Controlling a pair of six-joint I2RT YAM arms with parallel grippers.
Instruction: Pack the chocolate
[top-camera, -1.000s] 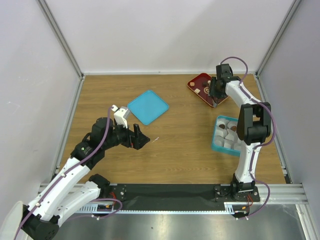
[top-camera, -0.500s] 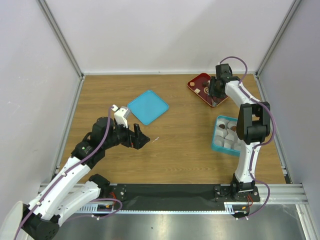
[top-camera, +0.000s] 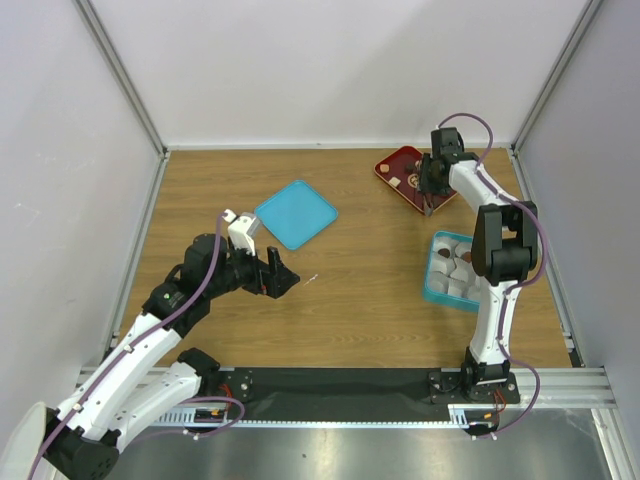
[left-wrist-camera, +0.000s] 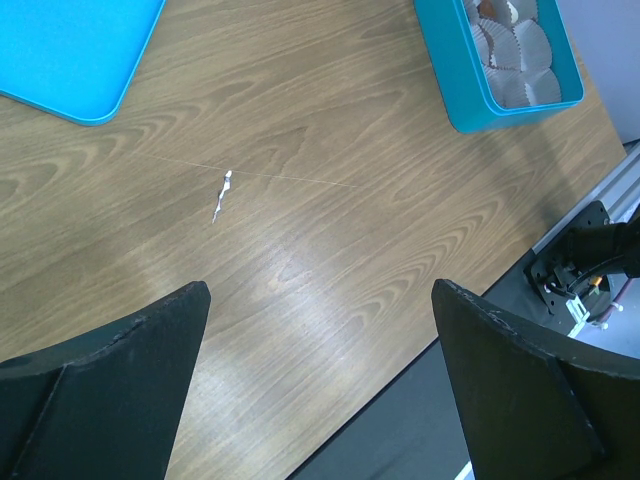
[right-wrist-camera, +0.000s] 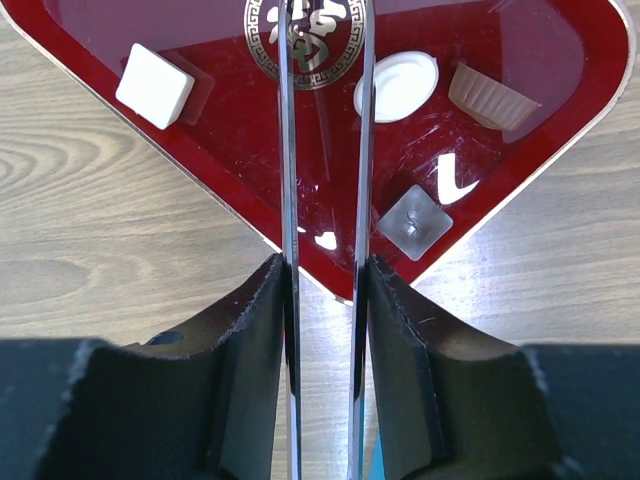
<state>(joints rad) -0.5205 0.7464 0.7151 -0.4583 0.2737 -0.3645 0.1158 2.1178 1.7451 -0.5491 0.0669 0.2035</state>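
Loose chocolate pieces lie in the dark red tray (right-wrist-camera: 215, 160): a white square (right-wrist-camera: 155, 86), a white round (right-wrist-camera: 396, 86), a tan fluted cup (right-wrist-camera: 492, 95) and a greyish square (right-wrist-camera: 413, 221). My right gripper (right-wrist-camera: 325, 265) is shut on a pair of metal tongs (right-wrist-camera: 288, 150). Their two blades run over the gold emblem and out of the top of the view, with no piece between them. From above, the right gripper (top-camera: 432, 185) hangs over the tray (top-camera: 398, 160). My left gripper (left-wrist-camera: 320, 290) is wide open over bare wood, far from the tray.
A teal compartmented box (top-camera: 452, 270) with white paper cups and some pieces sits near the right arm. Its wall (left-wrist-camera: 455, 90) shows in the left wrist view. A flat teal lid (top-camera: 296, 213) lies mid-table. A small white scrap (left-wrist-camera: 221, 195) lies on the wood.
My right gripper has squeezed the tongs narrower and shifted slightly to the left. The left arm has not moved.
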